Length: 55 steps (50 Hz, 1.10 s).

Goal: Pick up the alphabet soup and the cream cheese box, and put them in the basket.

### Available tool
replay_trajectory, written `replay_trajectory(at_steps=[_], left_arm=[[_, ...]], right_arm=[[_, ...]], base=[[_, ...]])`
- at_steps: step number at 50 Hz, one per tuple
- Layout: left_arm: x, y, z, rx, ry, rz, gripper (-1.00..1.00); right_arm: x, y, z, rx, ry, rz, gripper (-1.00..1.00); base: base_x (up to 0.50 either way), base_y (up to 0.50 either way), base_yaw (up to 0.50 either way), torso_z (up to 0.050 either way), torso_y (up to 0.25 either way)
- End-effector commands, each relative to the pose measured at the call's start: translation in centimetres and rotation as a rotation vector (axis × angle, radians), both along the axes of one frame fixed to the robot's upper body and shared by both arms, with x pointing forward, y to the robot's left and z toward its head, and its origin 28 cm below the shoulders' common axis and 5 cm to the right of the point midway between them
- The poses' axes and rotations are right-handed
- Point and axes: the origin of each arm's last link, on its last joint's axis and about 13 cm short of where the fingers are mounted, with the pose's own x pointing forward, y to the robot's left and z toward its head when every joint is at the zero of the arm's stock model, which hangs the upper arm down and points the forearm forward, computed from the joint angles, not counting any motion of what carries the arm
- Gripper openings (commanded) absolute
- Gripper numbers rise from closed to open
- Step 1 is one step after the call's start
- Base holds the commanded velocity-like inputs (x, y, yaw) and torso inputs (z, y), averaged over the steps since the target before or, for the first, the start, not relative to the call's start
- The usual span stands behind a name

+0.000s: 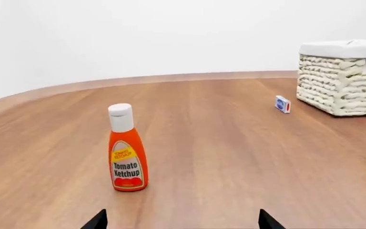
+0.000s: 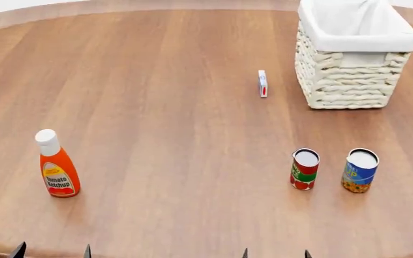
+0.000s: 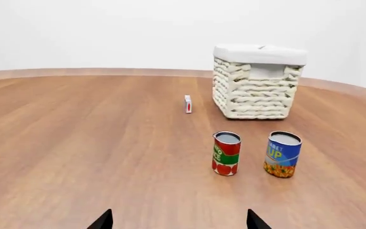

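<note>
Head view looks down on a round wooden table (image 2: 163, 107) with a smooth plank grain. At the left stands a tomato ketchup bottle (image 2: 57, 164), orange plastic with a white cap. Further right and farther back, the cream cheese box (image 2: 262, 83) stands on edge, a thin white carton with blue and red marks, just beside the basket (image 2: 346, 80) but apart from it. The basket is rectangular, cream-white woven wicker with a white cloth liner folded over its rim. Nearer the robot, a red-and-green labelled can (image 2: 305, 169) stands upright, and just to its right, not touching, is the alphabet soup (image 2: 359, 170): a small cylinder with a blue label, a yellow-orange picture low down and a pale silvery top.

Only dark fingertips of the left gripper (image 2: 52, 250) and right gripper (image 2: 275, 253) show at the lower edge; both are spread wide with nothing between them. The box's print is too small to read.
</note>
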Motion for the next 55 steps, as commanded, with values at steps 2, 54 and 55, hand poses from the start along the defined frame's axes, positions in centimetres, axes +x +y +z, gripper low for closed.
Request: replay_trajectory(at_steps=[2, 54, 55], left_arm=[[0.3, 0.0, 0.2, -0.002, 0.009, 0.009, 1.0], [6.0, -0.7, 23.1, -0.11, -0.265, -0.065, 1.0], [6.0, -0.7, 23.1, -0.11, -0.265, -0.065, 1.0]], right_arm=[[0.1, 0.0, 0.2, -0.001, 0.008, 0.002, 1.0], [4.6, -2.0, 22.3, -0.122, -0.117, 0.059, 1.0], [4.6, -2.0, 22.3, -0.122, -0.117, 0.059, 1.0]], base=[[0.0, 0.0, 0.0, 0.0, 0.0], [0.24, 0.0, 0.0, 0.0, 0.0], [0.5, 0.0, 0.0, 0.0, 0.0]])
